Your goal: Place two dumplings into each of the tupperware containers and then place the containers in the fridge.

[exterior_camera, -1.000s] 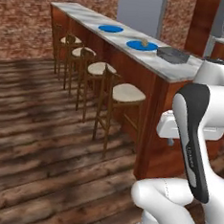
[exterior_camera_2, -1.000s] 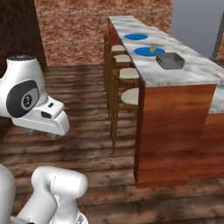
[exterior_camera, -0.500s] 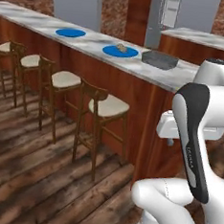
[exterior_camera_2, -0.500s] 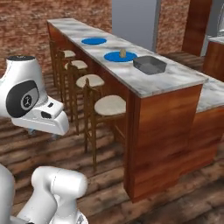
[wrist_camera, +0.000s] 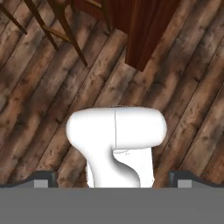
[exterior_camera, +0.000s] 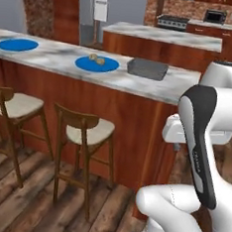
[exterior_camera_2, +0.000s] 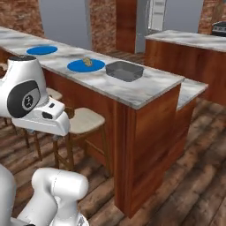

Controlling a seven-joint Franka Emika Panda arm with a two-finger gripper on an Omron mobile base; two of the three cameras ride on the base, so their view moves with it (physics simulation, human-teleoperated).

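Counts: two blue plates on the marble bar counter (exterior_camera: 58, 58). The near plate (exterior_camera: 97, 64) carries two dumplings (exterior_camera: 96, 59), touching or just beside each other; the far plate (exterior_camera: 17, 44) looks bare. One dark grey rectangular tray (exterior_camera: 147, 68) sits just beside the near plate, toward the counter's end; nothing is in it. In the right base view the same lineup: far plate (exterior_camera_2: 42, 50), near plate (exterior_camera_2: 86, 65) with the dumplings (exterior_camera_2: 87, 61) reading as one tan lump, then the tray (exterior_camera_2: 125, 70). Two wooden stools show in the left base view, the nearer one (exterior_camera: 87, 130) tucked under the counter edge. Fridge (exterior_camera: 94, 14) stands grey at the back behind the counter with a pale panel on its door; it also appears at the top of the right base view (exterior_camera_2: 170, 15). A second marble counter (exterior_camera: 165, 35) lies between bar and back wall. Arm is folded up over the base, elbow high, hand pointing straight down at the plank floor (wrist_camera: 43, 87). Gripper (wrist_camera: 113, 177) has its fingertips (wrist_camera: 43, 177) at the two far sides of the hand view, spread wide, nothing between them. Versus half a second ago, the whole scene has slid across both base views, so the base turned and the things didn't; arm pose unchanged.
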